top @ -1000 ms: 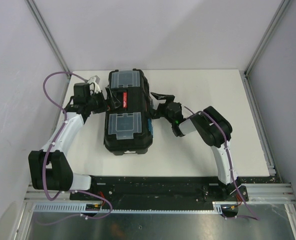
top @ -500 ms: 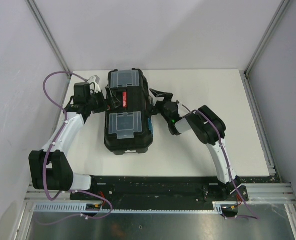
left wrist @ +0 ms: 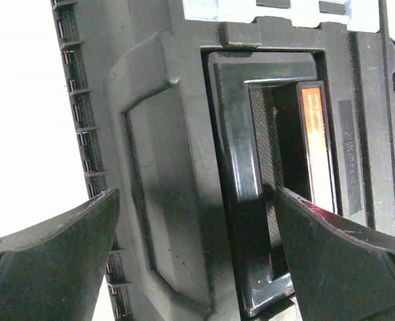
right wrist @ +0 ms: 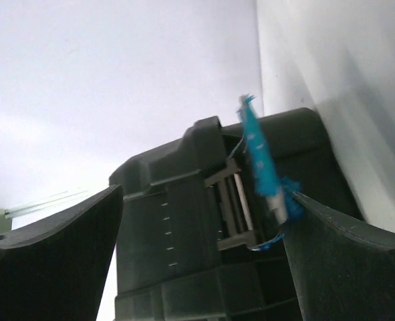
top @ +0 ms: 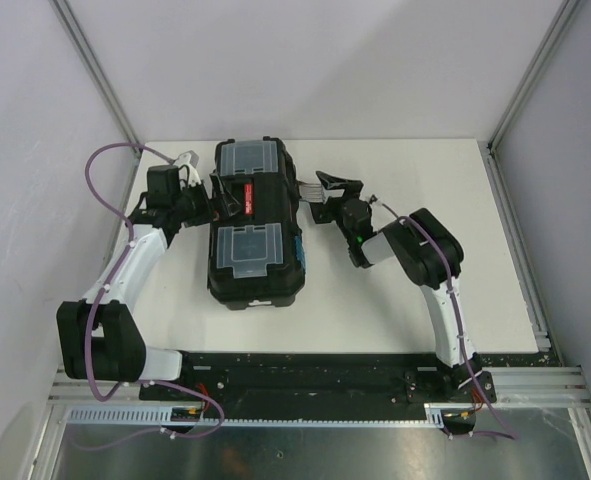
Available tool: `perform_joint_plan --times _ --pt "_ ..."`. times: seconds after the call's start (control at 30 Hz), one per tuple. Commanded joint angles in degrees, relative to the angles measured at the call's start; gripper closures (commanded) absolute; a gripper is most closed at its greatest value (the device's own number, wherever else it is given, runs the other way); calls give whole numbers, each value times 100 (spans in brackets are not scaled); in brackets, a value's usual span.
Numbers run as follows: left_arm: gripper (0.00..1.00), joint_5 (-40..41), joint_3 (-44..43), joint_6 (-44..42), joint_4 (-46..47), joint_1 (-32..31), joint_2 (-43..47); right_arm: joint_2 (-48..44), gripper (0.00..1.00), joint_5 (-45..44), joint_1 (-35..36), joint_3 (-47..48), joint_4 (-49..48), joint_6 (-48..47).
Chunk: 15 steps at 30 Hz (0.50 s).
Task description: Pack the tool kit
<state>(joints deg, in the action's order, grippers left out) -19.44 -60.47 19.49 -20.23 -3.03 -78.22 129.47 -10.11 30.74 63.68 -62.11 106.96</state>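
The tool kit [top: 253,225] is a black toolbox lying shut on the white table, with two clear lid compartments [top: 247,250] and a red-marked handle [top: 247,197]. My left gripper [top: 223,195] is open at the box's left side. In the left wrist view it [left wrist: 197,194] hovers close over the lid, one finger near the box's edge and the other over the handle [left wrist: 250,200] recess. My right gripper [top: 323,196] is open just off the box's right side. It [right wrist: 207,194] faces the side wall and a blue latch [right wrist: 260,160], with the latch's end between its fingers.
Grey walls with metal corner posts [top: 95,70] close in the table on the left, back and right. Bare white tabletop [top: 425,300] lies right of the box. A purple cable [top: 100,170] loops off the left arm.
My right gripper first edged toward the toolbox's right side, then drew back to the right and a little farther up the table. The left arm and the box have not moved.
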Motion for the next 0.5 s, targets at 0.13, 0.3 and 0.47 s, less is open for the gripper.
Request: perform_joint_plan --times 0.13,0.3,0.47 --pt "1 471 86 -359 -654 -7 -182 -285 1 123 -56 187 -895 -804" --pt "1 470 79 -366 -650 -1 -191 -174 1 523 -45 368 -729 -855" --pt "0 453 89 -369 -652 -3 -181 -28 1 870 -38 556 -242 -941"
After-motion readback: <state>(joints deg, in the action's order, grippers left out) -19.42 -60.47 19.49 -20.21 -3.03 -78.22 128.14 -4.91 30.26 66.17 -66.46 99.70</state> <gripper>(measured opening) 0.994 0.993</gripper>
